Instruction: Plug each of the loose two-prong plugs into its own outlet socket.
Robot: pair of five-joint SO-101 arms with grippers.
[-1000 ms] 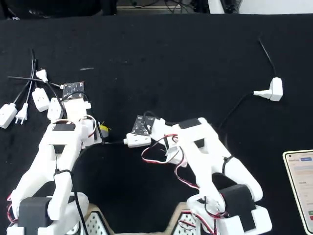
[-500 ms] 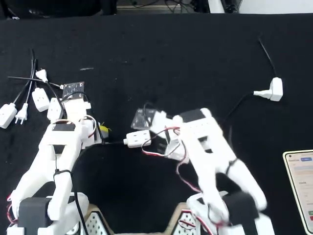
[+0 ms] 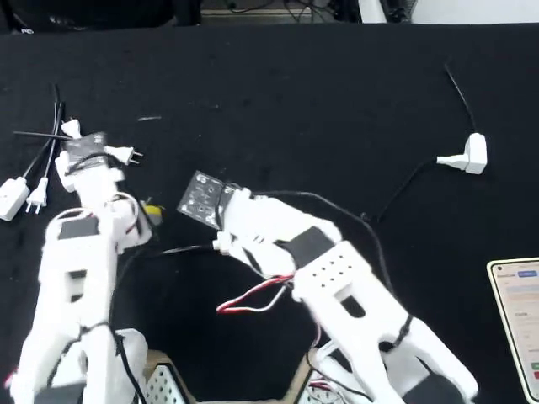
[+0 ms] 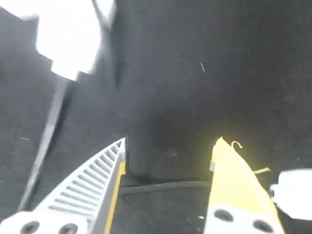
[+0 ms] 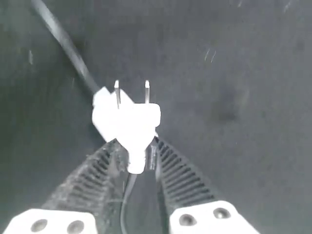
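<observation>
Tabletop from above: loose plug [image 3: 122, 154] at ten o'clock, just beside left arm [image 3: 80, 244]; white connector [image 3: 467, 156] at two o'clock.

Left wrist: left gripper [image 4: 170, 141] spread wide over black mat [image 4: 195, 73], holding nothing.

Right wrist: right gripper [image 5: 135, 146] pinching two-prong plug [image 5: 127, 119], prongs pointing away from fingers.

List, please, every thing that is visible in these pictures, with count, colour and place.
table: one, black, under everything
two-prong plug: one, white, in the right gripper
connectors: at least four, white, table's left edge
angled connector: one, white, far right of table
small connector: one, white, mid-table
phone: one, lit screen, table's right edge
left gripper: one, grey and yellow, open above the table
right gripper: one, dark grey, shut on the plug
</observation>
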